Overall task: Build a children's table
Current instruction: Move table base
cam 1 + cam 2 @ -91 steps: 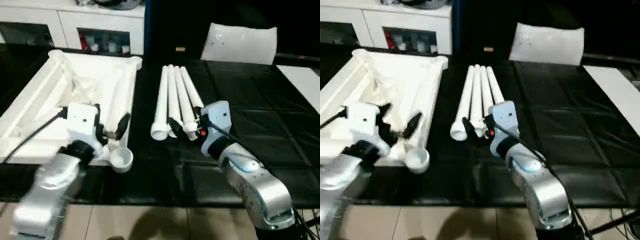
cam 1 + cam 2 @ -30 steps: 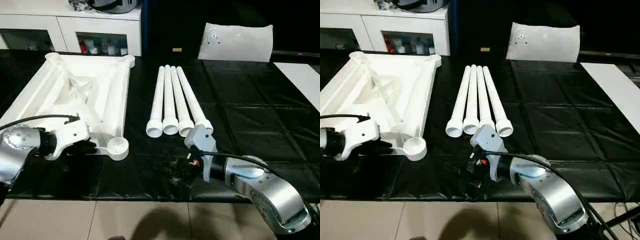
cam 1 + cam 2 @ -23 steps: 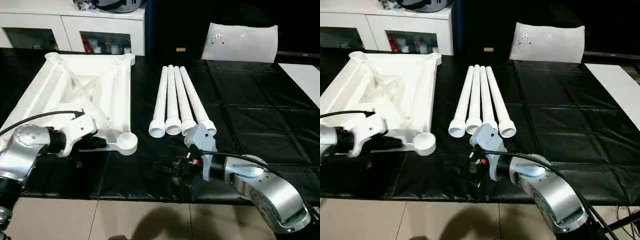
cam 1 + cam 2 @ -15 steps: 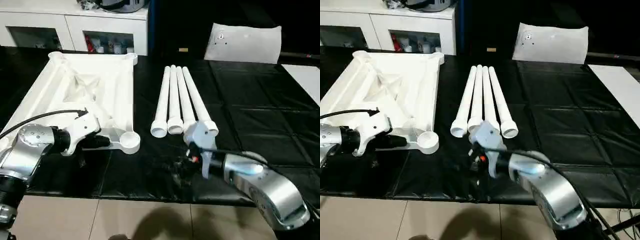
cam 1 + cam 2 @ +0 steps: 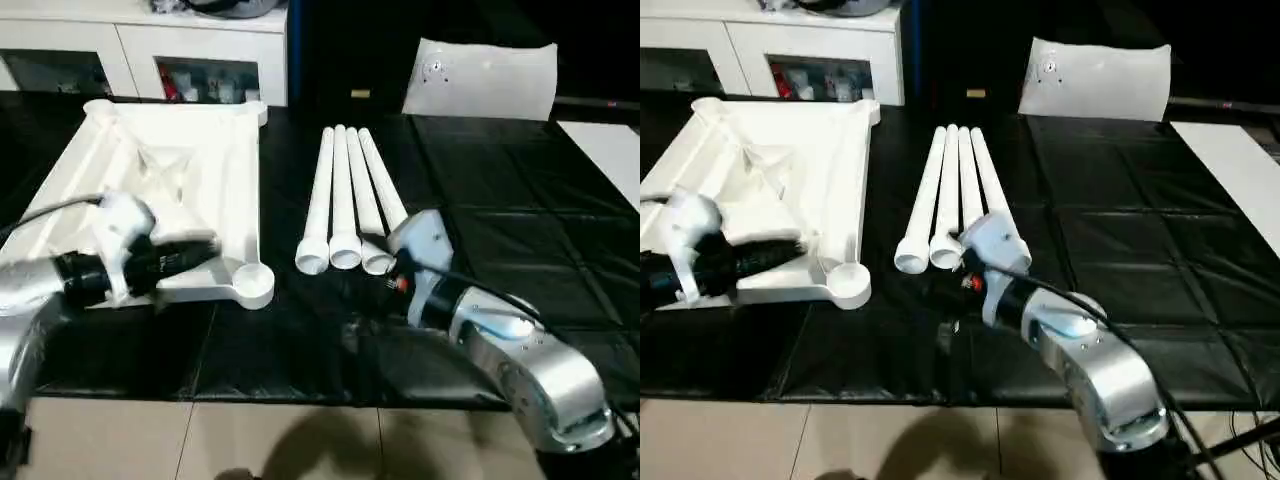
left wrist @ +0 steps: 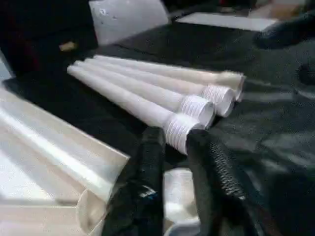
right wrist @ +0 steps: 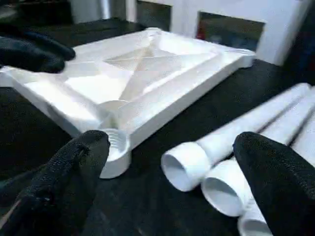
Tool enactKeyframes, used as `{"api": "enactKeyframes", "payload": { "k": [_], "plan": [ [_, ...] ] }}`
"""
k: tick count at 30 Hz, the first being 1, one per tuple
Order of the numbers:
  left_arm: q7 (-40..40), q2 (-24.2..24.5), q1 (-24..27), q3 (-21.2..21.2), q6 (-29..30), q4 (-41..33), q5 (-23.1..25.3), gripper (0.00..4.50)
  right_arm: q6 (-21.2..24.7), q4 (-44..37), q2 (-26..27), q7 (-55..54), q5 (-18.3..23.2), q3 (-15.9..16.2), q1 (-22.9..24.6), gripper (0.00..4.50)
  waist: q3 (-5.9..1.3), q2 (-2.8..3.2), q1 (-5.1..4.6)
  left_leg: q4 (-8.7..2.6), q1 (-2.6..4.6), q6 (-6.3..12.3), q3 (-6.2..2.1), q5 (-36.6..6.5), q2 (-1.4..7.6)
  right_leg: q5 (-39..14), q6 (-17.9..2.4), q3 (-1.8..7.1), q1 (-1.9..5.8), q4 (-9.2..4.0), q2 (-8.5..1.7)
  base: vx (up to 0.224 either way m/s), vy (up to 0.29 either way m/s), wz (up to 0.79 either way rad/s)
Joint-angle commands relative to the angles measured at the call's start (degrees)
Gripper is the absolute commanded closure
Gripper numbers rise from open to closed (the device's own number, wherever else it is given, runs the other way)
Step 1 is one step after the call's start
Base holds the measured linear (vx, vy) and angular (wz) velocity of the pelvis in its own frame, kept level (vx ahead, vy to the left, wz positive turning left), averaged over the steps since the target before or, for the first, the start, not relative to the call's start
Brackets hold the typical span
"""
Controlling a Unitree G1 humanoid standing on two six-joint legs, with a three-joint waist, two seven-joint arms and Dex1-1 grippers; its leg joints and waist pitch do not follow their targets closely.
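Since one second ago, the left gripper (image 5: 205,247) has swung from beside the table top's near edge to lie across that edge, its fingers pointing at the near corner socket (image 5: 254,284). Both arms have shifted toward the parts. The left jaws stand slightly parted, with only a narrow gap between the fingers and nothing visibly held in it. The right gripper (image 7: 170,182) is spread wide and empty.

Assembly has not begun. The table top (image 5: 180,190) lies ribbed side up beyond the left jaws, all corner sockets vacant. The four legs (image 5: 345,205) lie side by side, touching, their threaded ends just ahead of the right jaws. All four legs remain to be fitted.

The work surface is a black quilted table cover (image 5: 500,210). A white cabinet (image 5: 150,50) and a white bag (image 5: 480,80) stand at the far side; pale floor tiles (image 5: 300,440) show below.
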Motion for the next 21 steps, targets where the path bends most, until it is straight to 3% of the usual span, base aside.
{"api": "enactKeyframes", "payload": {
  "k": [1, 2, 5, 7, 9, 10, 11, 12, 13, 14, 15, 16, 17, 18, 19, 20, 21],
  "plan": [
    [7.3, -4.1, 2.0, -0.3, 0.9, -4.4, 0.3, 3.19, 1.3, -1.0, 1.5, -4.1, -0.8, -2.6, 0.7, 0.0, -2.54, 1.25, -0.45, -4.89, 0.13, -3.37, -0.16, -12.9, 2.34, -7.0, -10.4, 2.08, 2.34, -4.14, -3.34, 0.0, 0.0, 0.0],
    [13.2, -9.1, 4.4, -2.3, 0.8, -7.7, 2.4, 2.95, 1.8, -1.4, 2.8, -5.5, -0.5, -3.5, 1.2, 0.0, -2.5, 1.06, -0.41, -4.89, 0.29, -3.21, -0.04, -13.2, 2.27, -8.0, -10.1, 2.11, 2.17, -4.43, -3.26, 0.0, 0.0, 0.0],
    [19.3, -13.8, 6.1, -4.3, 1.8, -10.6, 4.4, 2.87, 0.3, -1.7, 2.6, -6.7, -1.8, -3.0, 1.8, 0.0, -2.54, 0.92, -0.64, -4.81, -0.04, -2.65, -0.11, -12.8, 2.11, -9.8, -7.4, 2.27, 2.3, -4.76, -2.97, 0.0, 0.0, 0.0],
    [22.5, -16.5, 6.3, -4.9, 2.5, -11.4, 5.0, 2.61, 0.2, -1.6, 2.6, -7.0, -2.1, -2.7, 2.1, 0.0, -2.53, 0.65, -0.64, -4.5, -0.38, -1.74, 0.14, -12.4, 1.88, -10.9, -6.7, 2.64, 2.49, -5.11, -3.5, 0.0, 0.0, 0.0],
    [24.5, -17.9, 6.5, -5.2, 3.1, -12.0, 5.0, 2.46, 0.2, -1.5, 3.0, -7.6, -2.5, -2.4, 2.4, 0.0, -2.68, 0.18, 0.0, -3.58, -1.23, 1.92, 0.53, -10.0, 1.28, -14.1, -6.6, 3.83, 3.12, -5.98, -5.16, 0.0, 0.0, 0.0],
    [24.8, -18.1, 6.5, -5.4, 3.2, -12.1, 5.1, 2.46, 0.1, -1.4, 3.1, -7.7, -2.6, -2.3, 2.4, 0.0, -2.88, -0.13, 0.45, -2.76, -1.82, 4.64, 0.34, -7.2, 1.18, -14.5, -7.1, 4.7, 3.66, -6.41, -6.48, 0.0, 0.0, 0.0],
    [26.4, -19.3, 7.1, -5.6, 3.9, -13.0, 5.7, 2.37, -0.1, -1.1, 3.4, -8.2, -3.5, -1.8, 2.5, 0.0, -2.93, -0.27, 0.94, -1.25, -2.32, 7.5, -0.13, -5.5, 1.1, -15.0, -8.1, 6.07, 4.07, -7.35, -8.54, 0.0, 0.0, 0.0],
    [28.8, -20.7, 7.6, -5.3, 4.6, -14.0, 6.5, 2.2, -0.1, -0.6, 4.0, -9.0, -3.8, -1.9, 2.3, 0.0, -3.03, -0.31, 1.54, 0.97, -2.94, 10.17, -1.05, -4.3, 1.3, -15.6, -9.9, 7.87, 4.59, -8.39, -11.35, 0.004, 0.072, 0.03],
    [30.4, -21.4, 7.8, -4.9, 4.6, -14.4, 7.1, 2.03, -0.2, -0.3, 4.4, -9.5, -3.9, -2.1, 2.1, 0.0, -2.88, -0.55, 1.87, 1.69, -3.19, 10.61, -1.61, -4.0, 1.83, -16.2, -11.1, 8.41, 4.6, -8.81, -12.37, 0.004, 0.072, 0.03],
    [30.8, -21.5, 7.8, -4.8, 4.5, -14.5, 7.3, 2.03, -0.2, -0.1, 4.5, -9.7, -3.9, -2.1, 2.0, 0.0, -2.79, 1.1, 2.24, -0.13, -5.13, 16.02, -3.97, 0.6, 2.02, -14.1, -13.1, 2.21, 5.74, -8.4, -13.19, 0.009, 0.111, 0.21],
    [32.0, -21.8, 7.9, -4.5, 4.7, -14.7, 8.0, 2.03, -0.3, 0.2, 4.6, -9.7, -3.9, -2.1, 1.7, 0.0, -2.77, 1.3, 1.77, -1.81, -4.08, 18.39, -4.06, 2.2, 1.48, -12.9, -13.5, -0.33, 4.83, -7.62, -9.87, 0.038, 0.12, 0.53],
    [32.8, -22.0, 8.0, -4.4, 5.0, -15.0, 8.4, 1.97, -0.4, 0.5, 4.7, -9.9, -4.1, -2.0, 1.5, 0.0, -3.1, 2.95, -0.2, -3.46, -0.94, 25.26, -5.09, 8.7, -0.38, -8.0, -14.2, -4.87, 3.31, -3.36, -1.47, 0.038, 0.12, 0.53],
    [33.9, -22.1, 8.1, -4.4, 5.2, -15.6, 9.0, 1.97, -0.5, 0.8, 4.9, -10.2, -4.1, -2.0, 1.3, 0.0, -3.19, 3.7, -1.41, -2.79, 1.32, 29.83, -8.88, 13.3, 0.74, -6.5, -12.4, -5.66, 1.61, 0.03, 1.26, 0.034, 0.124, 0.62],
    [34.6, -22.1, 8.2, -4.4, 5.4, -16.0, 9.4, 1.97, -0.4, 1.0, 5.2, -10.4, -3.9, -2.1, 1.2, 0.0, -2.64, 3.92, -1.26, -2.99, 0.75, 28.66, -9.97, 12.9, 1.32, -6.8, -10.9, -5.4, 1.2, 1.01, 1.31, -0.01, 0.11, 0.66],
    [35.4, -22.3, 8.2, -4.1, 5.9, -16.6, 9.4, 1.97, -0.7, 1.3, 5.6, -10.9, -4.1, -2.2, 1.0, 0.0, -2.59, 3.9, -0.97, -4.38, 0.34, 22.14, -12.18, 7.8, 2.58, -7.5, -8.6, -4.61, 0.68, 2.74, 1.28, -0.01, 0.11, 0.66],
    [35.6, -22.2, 8.2, -4.0, 6.1, -16.7, 9.1, 1.97, -1.0, 1.5, 5.7, -11.2, -4.5, -2.1, 1.0, 0.0, -2.55, 3.91, -1.28, -5.33, 1.43, 17.75, -15.26, 2.0, 4.44, -11.3, -7.0, -3.79, -0.64, 4.58, 0.9, -0.014, 0.043, 0.66],
    [35.7, -21.6, 8.2, -4.2, 6.0, -16.8, 9.8, 1.97, -1.4, 1.7, 6.2, -12.2, -4.9, -2.5, 1.1, 0.0, -2.66, 4.42, -1.21, -5.66, 1.92, 13.52, -13.8, -3.4, 7.3, -12.3, -5.0, -2.64, -1.69, 5.35, 0.16, -0.015, -0.033, 0.51]
  ]
}}
